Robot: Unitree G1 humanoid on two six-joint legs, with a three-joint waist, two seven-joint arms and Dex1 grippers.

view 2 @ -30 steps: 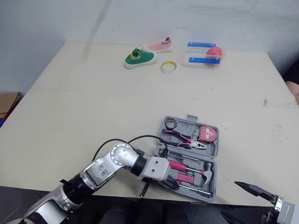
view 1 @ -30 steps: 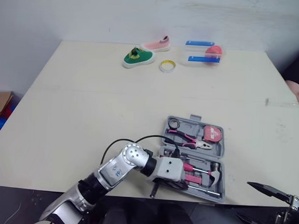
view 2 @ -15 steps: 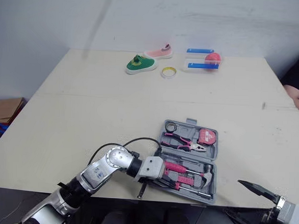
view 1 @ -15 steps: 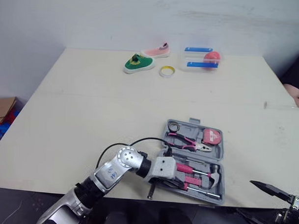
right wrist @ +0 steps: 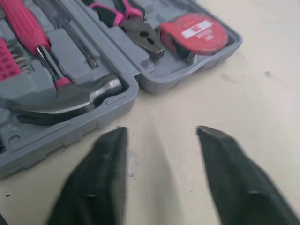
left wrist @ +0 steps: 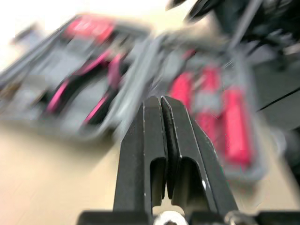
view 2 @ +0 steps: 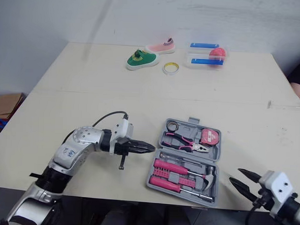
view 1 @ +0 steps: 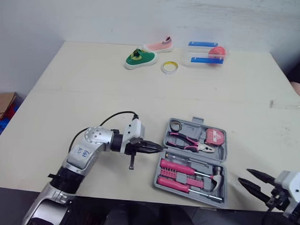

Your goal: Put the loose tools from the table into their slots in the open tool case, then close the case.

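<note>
Presently hovering with left jaws clenched tight just beside the open tool case [view 1: 190, 127] on the worktop [view 1: 91, 90]; holding right jaws released near the hammer [right wrist: 70, 97] corner.

Blocked straight ahead of the pressed-together left jaws by the tool case [view 1: 191, 128] wall, just beside the tips. Wide bare desk [view 1: 82, 85] on their far side, with green shoe [view 1: 139, 58] and tape roll [view 1: 168, 67] well apart. Bare desk between the spread right jaws, case corner just ahead.
</note>
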